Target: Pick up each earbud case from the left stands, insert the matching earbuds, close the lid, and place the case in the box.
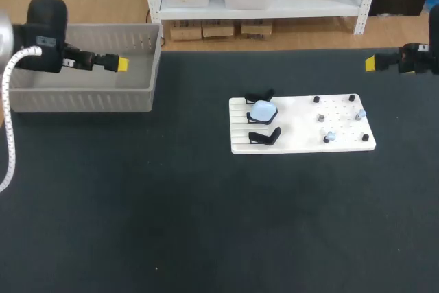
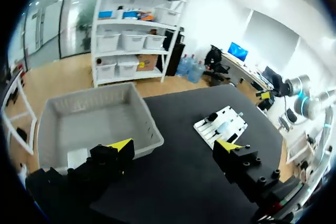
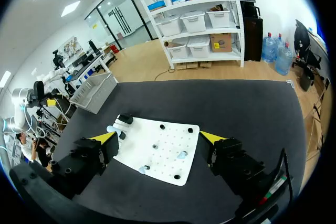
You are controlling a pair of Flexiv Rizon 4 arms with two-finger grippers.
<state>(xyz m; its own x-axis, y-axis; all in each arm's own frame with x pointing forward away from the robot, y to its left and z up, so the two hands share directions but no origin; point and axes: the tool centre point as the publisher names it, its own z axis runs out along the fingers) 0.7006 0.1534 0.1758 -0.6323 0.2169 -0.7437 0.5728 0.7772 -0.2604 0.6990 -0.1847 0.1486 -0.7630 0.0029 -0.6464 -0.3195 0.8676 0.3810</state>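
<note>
A white board (image 1: 302, 128) lies right of the table's middle. Three black stands line its left end, and the middle stand holds a light blue earbud case (image 1: 263, 110), lid shut. The other two stands (image 1: 265, 136) hold nothing. Small pale earbuds (image 1: 361, 113) (image 1: 330, 136) sit on the board's right half. My left gripper (image 1: 122, 64) hangs open over the grey box (image 1: 82, 90). My right gripper (image 1: 370, 64) is open at the far right, beyond the board. From the right wrist, the gripper (image 3: 158, 138) frames the board (image 3: 168, 158), the case (image 3: 112, 128) and an earbud (image 3: 181, 155).
The grey box (image 2: 89, 96) stands at the table's far left with a pale object (image 2: 77, 157) lying inside it. Black pegs (image 1: 352, 98) stick up at the board's right corners. The dark tabletop stretches wide in front of the board and box.
</note>
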